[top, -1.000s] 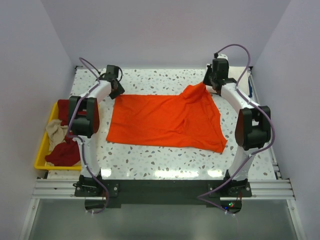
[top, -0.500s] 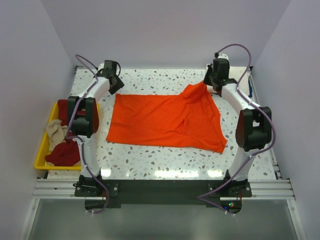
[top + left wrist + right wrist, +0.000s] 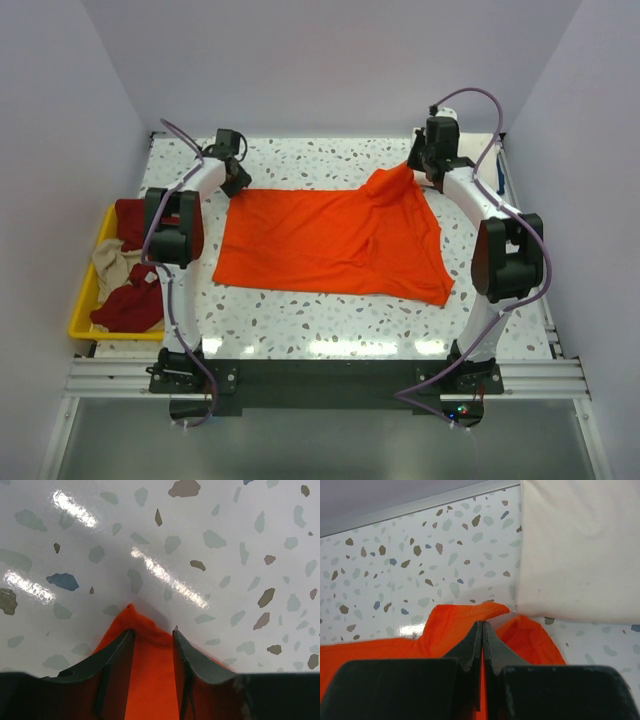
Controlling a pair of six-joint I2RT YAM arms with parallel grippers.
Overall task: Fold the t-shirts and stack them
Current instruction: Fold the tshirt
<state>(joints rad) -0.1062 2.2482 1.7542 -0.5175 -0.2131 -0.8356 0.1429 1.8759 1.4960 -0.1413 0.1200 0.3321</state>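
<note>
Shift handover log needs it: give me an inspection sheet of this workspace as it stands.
Surface: speckled table, glossy.
Job's things: orange t-shirt spread out, far right corner lifted; cream-white t-shirt flat beside that corner; dark red t-shirts and beige t-shirt heaped in yellow tray.
Clutter: blue object at right edge, too small to identify.
Grippers: left gripper open astride the far left corner; right gripper shut on the lifted corner.
Cables: purple cables looped along both arms, off the cloth.
Surroundings: plain walls on three sides; metal rail at near edge.

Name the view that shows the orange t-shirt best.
Top external: the orange t-shirt lies spread out, nearly all visible. Left wrist shows only a corner between the left gripper's fingers; right wrist only a bunched fold at the shut right gripper.
</note>
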